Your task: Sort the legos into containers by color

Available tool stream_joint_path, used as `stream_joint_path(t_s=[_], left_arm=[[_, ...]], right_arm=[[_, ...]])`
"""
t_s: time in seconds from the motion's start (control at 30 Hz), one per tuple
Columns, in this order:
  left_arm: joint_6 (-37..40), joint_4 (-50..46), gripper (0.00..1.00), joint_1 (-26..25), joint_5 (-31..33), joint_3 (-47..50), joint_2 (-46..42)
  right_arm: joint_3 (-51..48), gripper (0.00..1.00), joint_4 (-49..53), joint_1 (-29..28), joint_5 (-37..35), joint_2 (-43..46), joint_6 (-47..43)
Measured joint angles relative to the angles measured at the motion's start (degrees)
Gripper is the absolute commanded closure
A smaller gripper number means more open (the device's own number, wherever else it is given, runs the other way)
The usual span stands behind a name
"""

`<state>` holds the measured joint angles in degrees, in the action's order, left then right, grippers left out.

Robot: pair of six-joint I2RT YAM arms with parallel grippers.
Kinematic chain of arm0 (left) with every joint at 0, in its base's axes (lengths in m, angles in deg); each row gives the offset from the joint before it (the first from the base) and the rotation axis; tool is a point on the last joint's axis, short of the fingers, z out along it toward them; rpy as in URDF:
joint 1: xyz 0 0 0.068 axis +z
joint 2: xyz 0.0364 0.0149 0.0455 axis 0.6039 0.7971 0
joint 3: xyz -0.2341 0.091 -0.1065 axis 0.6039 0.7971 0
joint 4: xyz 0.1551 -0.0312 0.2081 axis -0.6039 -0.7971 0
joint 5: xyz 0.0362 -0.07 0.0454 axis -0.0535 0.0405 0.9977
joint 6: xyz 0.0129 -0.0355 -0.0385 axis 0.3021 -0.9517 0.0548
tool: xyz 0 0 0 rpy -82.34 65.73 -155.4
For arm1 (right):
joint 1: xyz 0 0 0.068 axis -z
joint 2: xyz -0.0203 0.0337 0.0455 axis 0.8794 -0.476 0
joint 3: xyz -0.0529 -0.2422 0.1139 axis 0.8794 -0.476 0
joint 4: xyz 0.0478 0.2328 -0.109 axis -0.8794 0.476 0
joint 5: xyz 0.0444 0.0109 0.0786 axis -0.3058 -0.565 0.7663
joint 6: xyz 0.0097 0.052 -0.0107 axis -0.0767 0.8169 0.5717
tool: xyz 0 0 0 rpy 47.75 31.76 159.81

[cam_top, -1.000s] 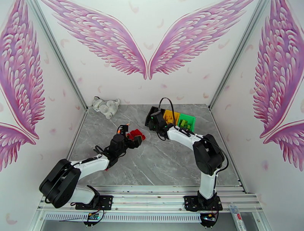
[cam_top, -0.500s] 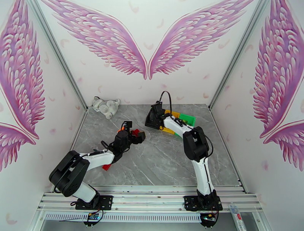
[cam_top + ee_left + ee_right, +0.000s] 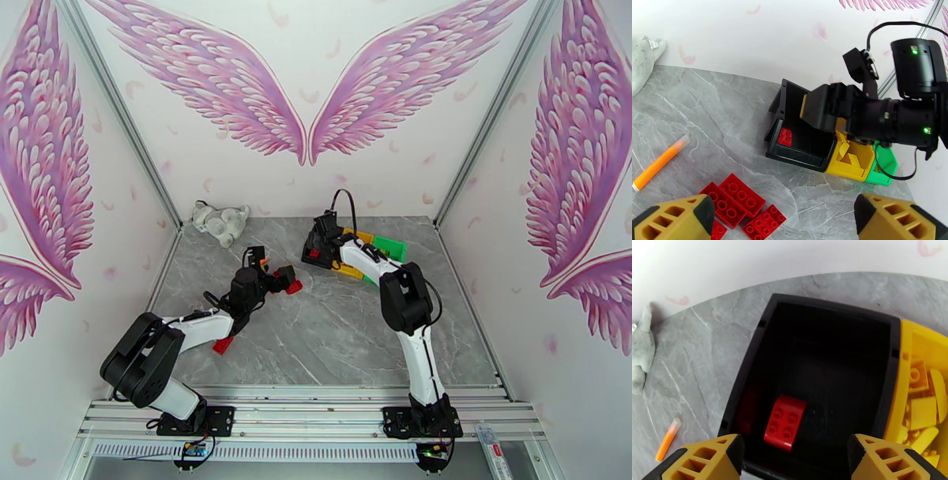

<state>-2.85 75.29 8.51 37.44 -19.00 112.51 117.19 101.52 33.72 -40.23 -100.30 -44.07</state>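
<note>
Right end effector [image 3: 796, 455] is spreading open over the black bin [image 3: 829, 311], just releasing a red brick [image 3: 785, 422] now lying inside. Left end effector [image 3: 786, 209], spread wide, is hovering over remaining red bricks [image 3: 738, 197] on the worktop [image 3: 711, 118].

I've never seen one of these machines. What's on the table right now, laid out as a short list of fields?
right gripper: open, over the black bin
black bin contents: a red brick
yellow bin: yellow bricks inside
green bin: beside the yellow bin, contents hidden
left gripper: open, above loose red bricks on the table
other items: orange marker, plush cat
</note>
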Motion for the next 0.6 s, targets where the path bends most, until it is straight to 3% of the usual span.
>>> stream_joint_path(t_s=[0.27,0.6], left_arm=[[-1.1,0.3,0.01,0.9,1.7,4.0,-3.6],[-1.7,-1.5,0.01,3.0,4.6,10.7,-12.7]], right_arm=[[-10.7,0.08,-4.4,-4.8,0.9,9.3,-2.3],[-20.5,0.02,-8.1,-10.2,4.6,10.7,-4.7]])
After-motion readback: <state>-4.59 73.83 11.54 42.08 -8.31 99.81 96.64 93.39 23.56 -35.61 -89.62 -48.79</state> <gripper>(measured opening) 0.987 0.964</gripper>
